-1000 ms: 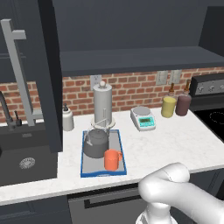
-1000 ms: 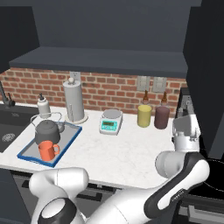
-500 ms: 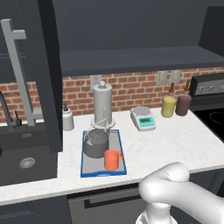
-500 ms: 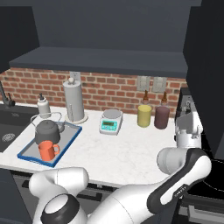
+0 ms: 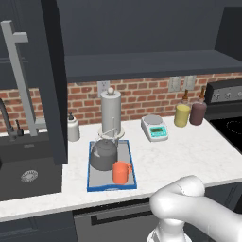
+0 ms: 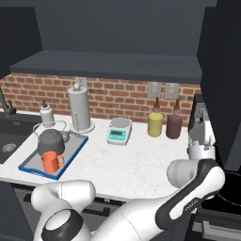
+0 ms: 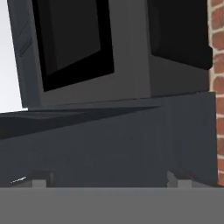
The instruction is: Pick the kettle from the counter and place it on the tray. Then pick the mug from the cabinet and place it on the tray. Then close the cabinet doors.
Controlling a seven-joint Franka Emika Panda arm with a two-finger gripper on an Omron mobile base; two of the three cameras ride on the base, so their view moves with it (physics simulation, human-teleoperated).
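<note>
While kettle (image 5: 103, 154) and mug (image 5: 121, 172) sit on tray (image 5: 131, 165): doors remain.
Gripper (image 6: 201, 134): open, empty, by right door (image 6: 221, 75).
Next: push it shut.

Counter (image 5: 189, 151) bears tray (image 5: 131, 163), scale (image 5: 154, 127), jars.

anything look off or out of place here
Nothing spilled or knocked over: the kettle and mug stand upright on the tray. The only things out of order are the cabinet doors at the left and right, standing open.
</note>
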